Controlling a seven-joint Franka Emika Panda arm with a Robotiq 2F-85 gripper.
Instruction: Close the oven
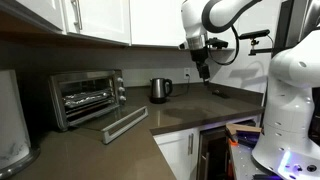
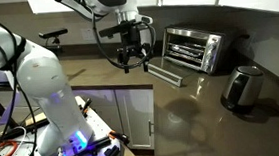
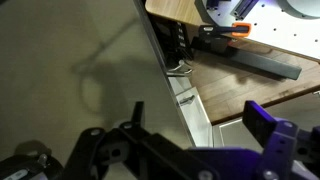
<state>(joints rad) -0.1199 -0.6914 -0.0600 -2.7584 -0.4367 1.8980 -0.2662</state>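
Observation:
The silver toaster oven (image 1: 85, 97) stands on the dark counter against the wall, and it shows in both exterior views (image 2: 192, 49). Its glass door (image 1: 125, 122) hangs open, folded down flat onto the counter with the bar handle at the front (image 2: 169, 74). Wire racks show inside. My gripper (image 1: 203, 70) hovers well above the counter, away from the oven, past the kettle (image 2: 130, 61). Its fingers are apart and hold nothing. In the wrist view the gripper (image 3: 200, 115) looks down on the counter edge and the floor; the oven is out of that view.
A small silver kettle (image 1: 160, 89) stands between the oven and my gripper. A paper towel roll on a stand sits left of the oven. Upper cabinets (image 1: 100, 18) hang above. The white robot base (image 1: 290, 90) stands by the counter corner, with white cabinet fronts (image 3: 195, 110) below.

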